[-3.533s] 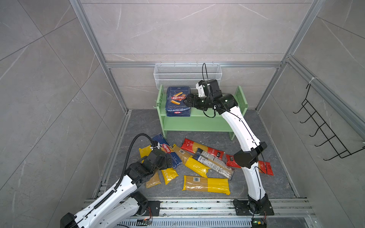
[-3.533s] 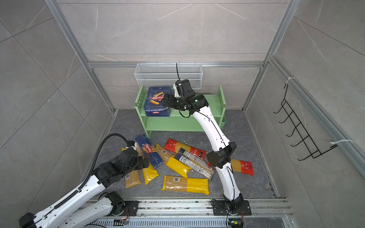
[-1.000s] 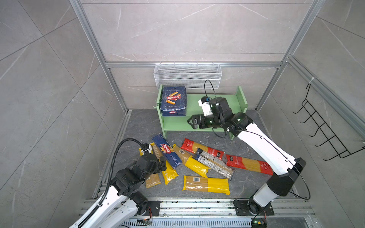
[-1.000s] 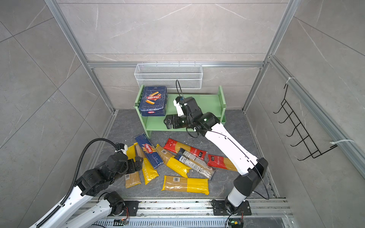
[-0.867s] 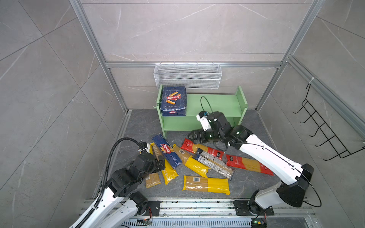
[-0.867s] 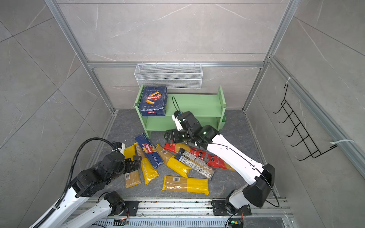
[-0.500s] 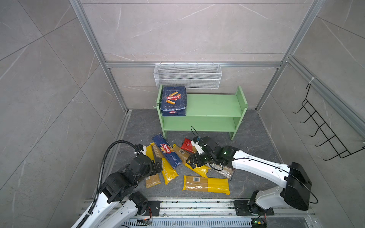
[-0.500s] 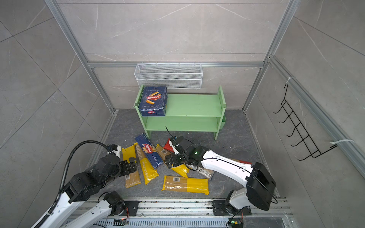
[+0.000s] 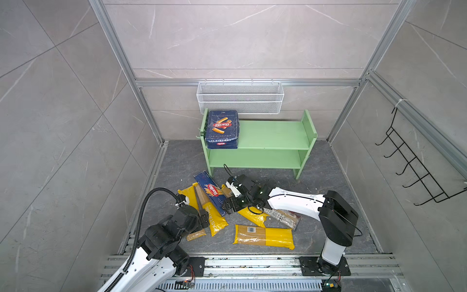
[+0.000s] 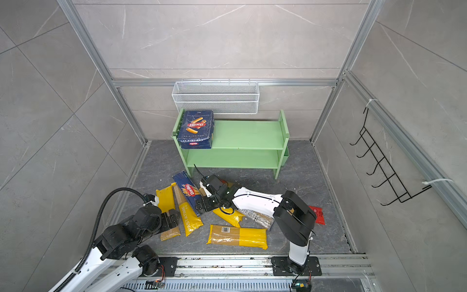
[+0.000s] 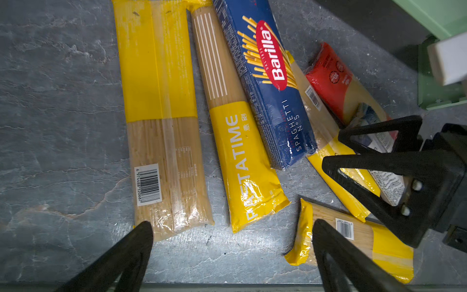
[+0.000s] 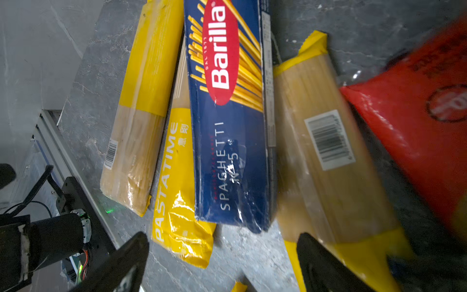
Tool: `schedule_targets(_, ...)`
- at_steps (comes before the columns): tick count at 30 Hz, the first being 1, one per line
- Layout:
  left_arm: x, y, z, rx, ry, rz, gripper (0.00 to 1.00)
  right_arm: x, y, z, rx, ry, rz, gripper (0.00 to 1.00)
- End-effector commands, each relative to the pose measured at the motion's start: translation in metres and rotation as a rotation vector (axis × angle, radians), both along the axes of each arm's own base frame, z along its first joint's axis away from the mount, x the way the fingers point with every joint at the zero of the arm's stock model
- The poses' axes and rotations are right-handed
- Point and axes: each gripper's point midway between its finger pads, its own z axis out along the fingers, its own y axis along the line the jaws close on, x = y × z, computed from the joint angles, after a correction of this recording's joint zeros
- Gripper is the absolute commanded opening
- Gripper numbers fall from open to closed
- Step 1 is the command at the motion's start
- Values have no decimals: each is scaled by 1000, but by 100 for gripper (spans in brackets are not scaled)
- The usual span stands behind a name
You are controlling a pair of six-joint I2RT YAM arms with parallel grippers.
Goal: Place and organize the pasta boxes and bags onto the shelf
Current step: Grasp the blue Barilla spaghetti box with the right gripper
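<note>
In both top views the Barilla rigatoni box lies flat, label up, at the left end of the upper tier of the shelf. The bags lie scattered near the table's front edge. The right tool, wide open and empty, hovers at the near end of the spaghetti box, probably lining up a grasp.

Left wrist view: the left tool, wide open and empty, hangs by the end of a "PASTATIME" bag.

Right wrist view: "Barilla SPAGHETTI" reads just ahead of the open jaws.

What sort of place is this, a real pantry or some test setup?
Probably a robot test cell dressed as a pantry: tile walls in an aluminium frame, left arm and right arm bolted to a floor rail, a green shelf with pasta packs strewn before it.
</note>
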Motion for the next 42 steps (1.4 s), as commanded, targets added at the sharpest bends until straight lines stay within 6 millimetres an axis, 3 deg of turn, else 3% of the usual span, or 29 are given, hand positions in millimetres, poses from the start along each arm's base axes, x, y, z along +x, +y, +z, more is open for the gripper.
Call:
schedule_targets(1,8,-10,-4,-49,-9,18,100,1,16,-6,44,61,16,95)
schedule_targets(5,12,-6,-24,-28,5,62,100,2,19,-22,40,127,10,94)
schedule_targets(9,11,-5,-31,-33,6,77,100,1,21,-37,11,168,17,95)
schedule_targets(19,5,7,-23,-55,-35,113,100,4,25,-62,-50,180,22,95)
schedule_targets(28,-1,11,-30,-62,-22,123,100,4,33,-91,-76,239,28,94)
schedule_targets(34,-4,15,-29,-85,-43,135,100,2,36,-99,-85,260,37,93)
schedule_targets(42,-6,15,-30,-85,-35,135,100,-3,35,-119,-128,301,40,80)
